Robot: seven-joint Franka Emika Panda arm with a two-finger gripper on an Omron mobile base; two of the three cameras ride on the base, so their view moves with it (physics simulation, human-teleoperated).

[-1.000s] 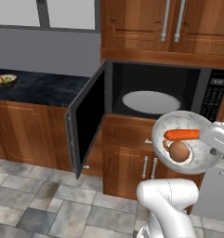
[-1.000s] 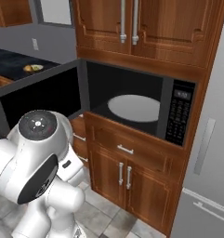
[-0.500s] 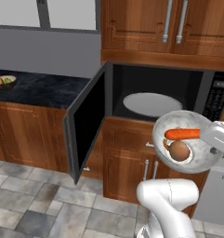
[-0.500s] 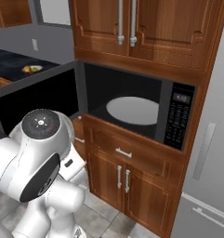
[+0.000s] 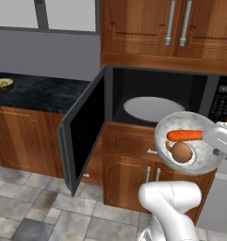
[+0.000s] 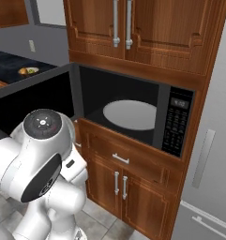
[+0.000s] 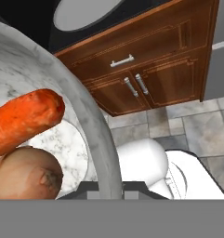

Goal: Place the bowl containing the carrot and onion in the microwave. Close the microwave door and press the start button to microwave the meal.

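The marbled white-grey bowl (image 5: 204, 161) hangs tilted in the air in front of the open microwave (image 5: 157, 89), just below and to the right of its opening. My gripper (image 5: 215, 141) is shut on the bowl's right rim. The orange carrot (image 5: 184, 135) and the brown onion (image 5: 181, 152) lie inside the bowl. Up close in the hand view, the bowl (image 7: 39, 60), carrot (image 7: 25, 118) and onion (image 7: 23, 174) sit at the left, with my gripper (image 7: 111, 188) clamped on the rim. The microwave door (image 5: 84, 132) stands swung out to the left. The keypad panel (image 6: 177, 122) is on the microwave's right.
A white turntable plate (image 5: 150, 108) lies inside the microwave. A dark bowl of fruit (image 5: 2, 84) sits on the black counter at far left. Wooden cabinets (image 5: 133, 174) run below and above the microwave. A grey fridge (image 6: 213, 164) stands to the right.
The whole scene has slid slightly in both base views, so the base has shifted a little. The bowl stays in the same grip before the microwave.
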